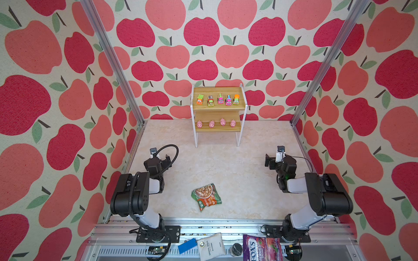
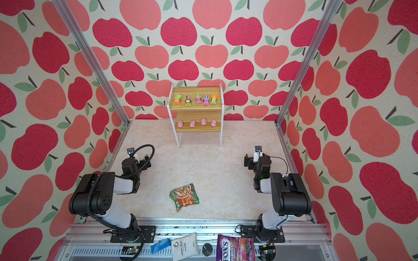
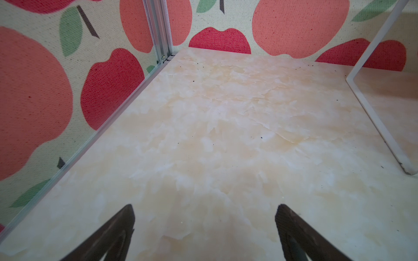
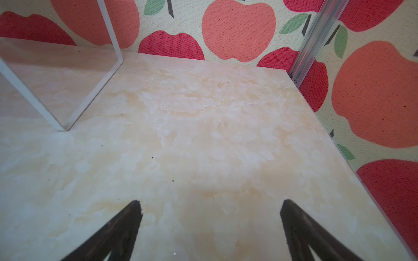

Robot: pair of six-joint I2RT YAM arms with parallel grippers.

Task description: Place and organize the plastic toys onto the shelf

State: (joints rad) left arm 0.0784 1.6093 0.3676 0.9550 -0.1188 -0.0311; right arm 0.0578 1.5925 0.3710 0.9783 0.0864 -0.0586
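Nine toys [image 1: 220, 98] sorted on the shelf [image 1: 219, 108].
Trucks [image 2: 198, 98] above, pigs [image 1: 211, 123] below; left tool [image 3: 205, 206] and right tool [image 4: 211, 201] gape empty, best kept clear.

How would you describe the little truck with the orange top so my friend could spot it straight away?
Find the small wooden shelf against the back wall; its upper board holds a row of five toy trucks. Yours is the orange-topped truck at the right end, the only one with orange above and yellow-green below.
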